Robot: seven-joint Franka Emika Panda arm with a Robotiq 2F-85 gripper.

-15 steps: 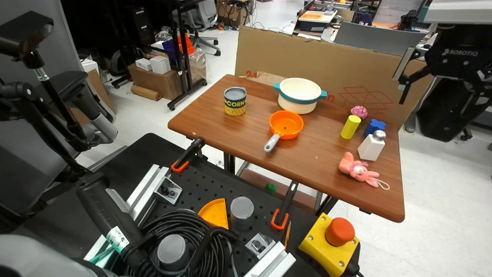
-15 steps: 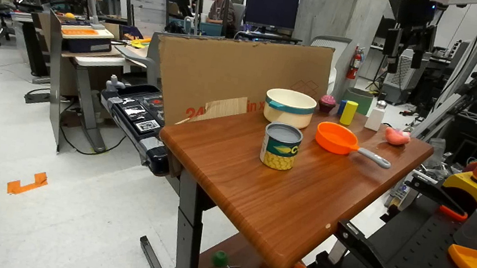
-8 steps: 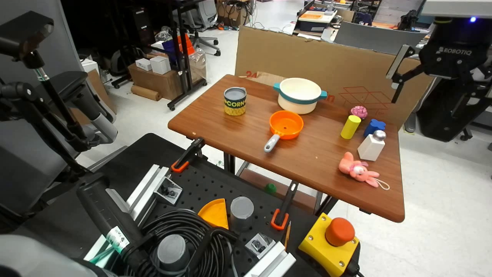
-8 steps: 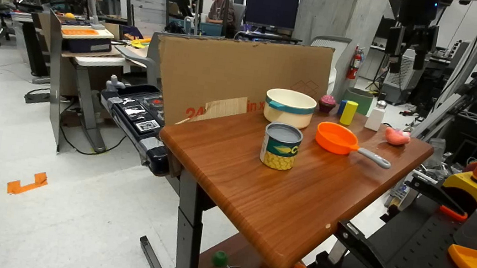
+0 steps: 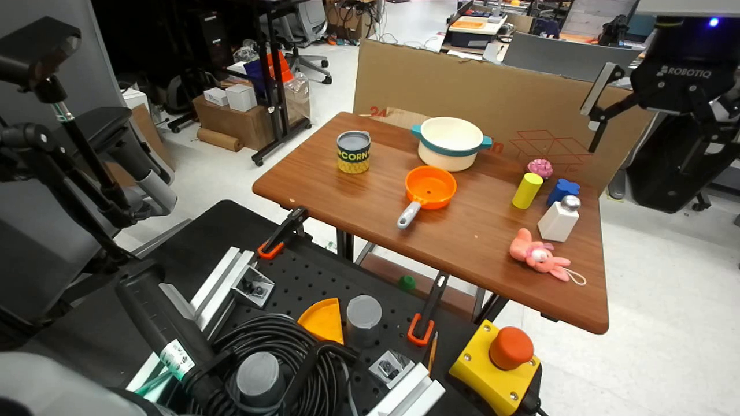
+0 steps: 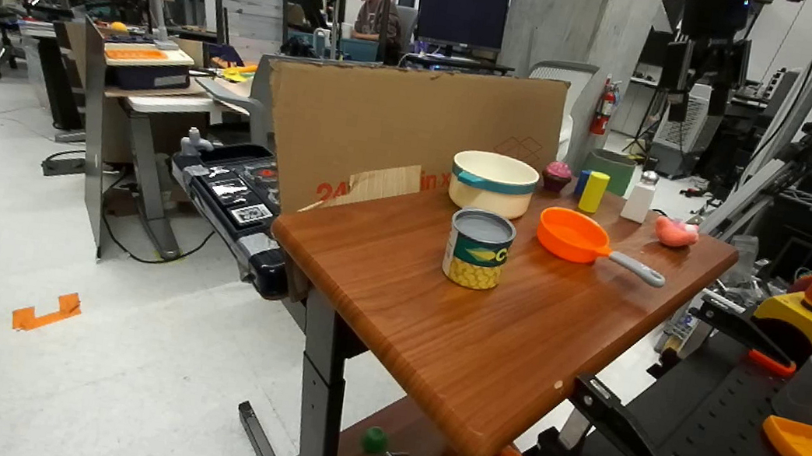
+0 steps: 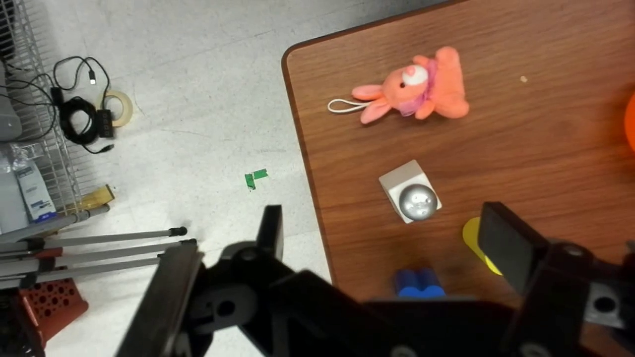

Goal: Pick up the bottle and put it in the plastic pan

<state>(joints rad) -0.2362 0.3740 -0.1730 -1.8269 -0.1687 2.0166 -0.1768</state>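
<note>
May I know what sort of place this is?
Most likely a robotics lab: a robot gripper hangs open, a yellow box with a red button looks like an emergency stop, and a large monitor stands in the background.

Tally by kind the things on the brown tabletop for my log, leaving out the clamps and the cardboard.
Cookware: 2 (pot, pan)
Blocks: 2 (yellow block, blue block)
Can: 1
Bottle: 1
Toy rabbit: 1
Cupcake: 1
Total: 8
</note>
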